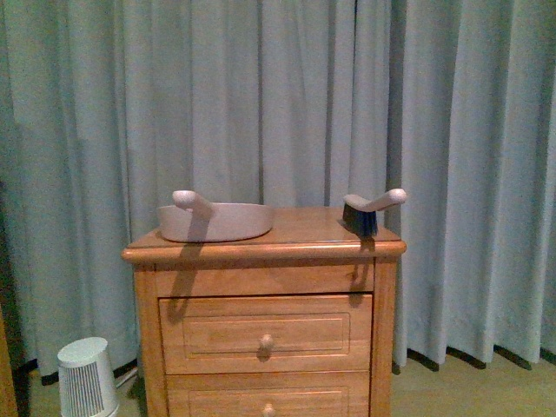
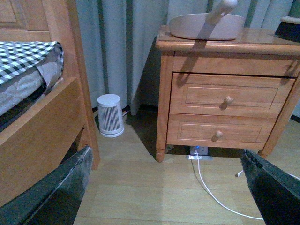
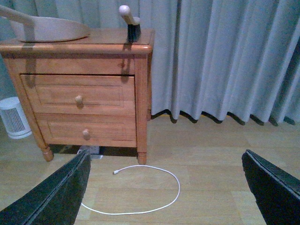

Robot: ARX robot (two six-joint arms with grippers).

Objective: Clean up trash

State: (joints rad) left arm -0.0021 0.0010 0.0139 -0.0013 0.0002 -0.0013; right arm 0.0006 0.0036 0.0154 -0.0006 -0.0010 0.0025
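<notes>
Above the floor point(image 3: 211, 154), left gripper point(image 2: 165, 151) and right gripper point(image 3: 165, 152) — both jaws wide apart, holding nothing, one white cable point(image 3: 178, 187) below, one nightstand point(image 1: 261, 252) beyond, one dustpan point(image 1: 217, 222) and one brush point(image 1: 365, 214) on top, trash — cannot tell where.

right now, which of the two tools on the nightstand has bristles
The brush, at the right edge of the nightstand: dark bristles sit under its pale handle. The dustpan to its left is a plain beige scoop with none.
</notes>
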